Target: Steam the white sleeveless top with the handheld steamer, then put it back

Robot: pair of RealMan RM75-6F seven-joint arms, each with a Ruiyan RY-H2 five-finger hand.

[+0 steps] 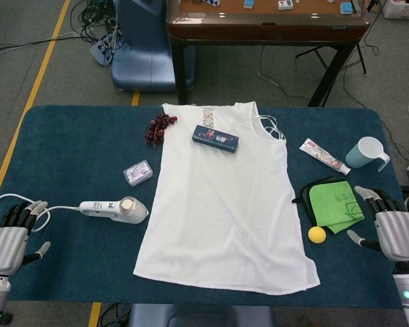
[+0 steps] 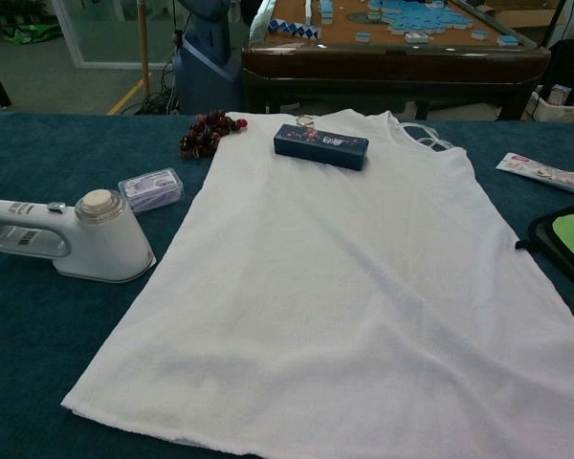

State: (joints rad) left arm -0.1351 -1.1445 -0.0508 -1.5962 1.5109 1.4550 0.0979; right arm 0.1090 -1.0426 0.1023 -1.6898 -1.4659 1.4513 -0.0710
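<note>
Left hand [image 1: 5, 246], right hand [image 1: 395, 235] apparently empty, fingers spread.

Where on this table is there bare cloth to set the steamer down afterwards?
Bare blue cloth lies left of the berry bunch and purple box, above the steamer. Another strip runs along the near edge below the steamer, beside the white top. The right side is crowded: tube, cup, green cloth, yellow ball.

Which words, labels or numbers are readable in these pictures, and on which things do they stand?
None can be read.
Steamer: label with dark bars on the handle, too small.
Blue box: printed picture, blurred.
Tube: print, blurred.
Green cloth: faint marks, unreadable.
</note>
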